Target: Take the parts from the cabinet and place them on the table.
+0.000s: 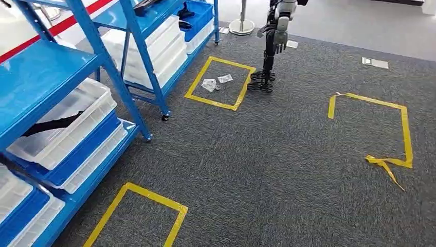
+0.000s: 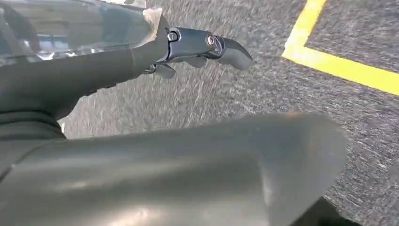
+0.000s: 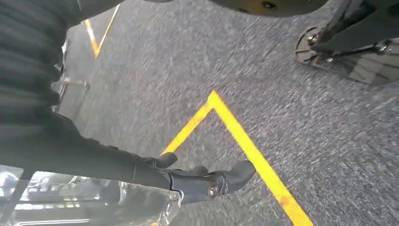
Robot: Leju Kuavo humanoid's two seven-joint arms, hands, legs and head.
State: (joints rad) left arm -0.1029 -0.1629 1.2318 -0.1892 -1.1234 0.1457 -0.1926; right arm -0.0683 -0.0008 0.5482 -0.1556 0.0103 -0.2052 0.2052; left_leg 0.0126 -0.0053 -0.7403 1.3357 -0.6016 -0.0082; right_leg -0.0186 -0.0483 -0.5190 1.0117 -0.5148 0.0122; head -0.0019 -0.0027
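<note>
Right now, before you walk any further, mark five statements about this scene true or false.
1. Small clear packets lie inside a yellow tape square beside the blue shelving. True.
2. The carpet is red. False: it is grey.
3. The tape outline on the right has come loose at one corner. True: a strip trails off it.
4. The bins on the shelving are black. False: they are white.
5. Both hands are empty. True: both are open, with nothing in them.
</note>
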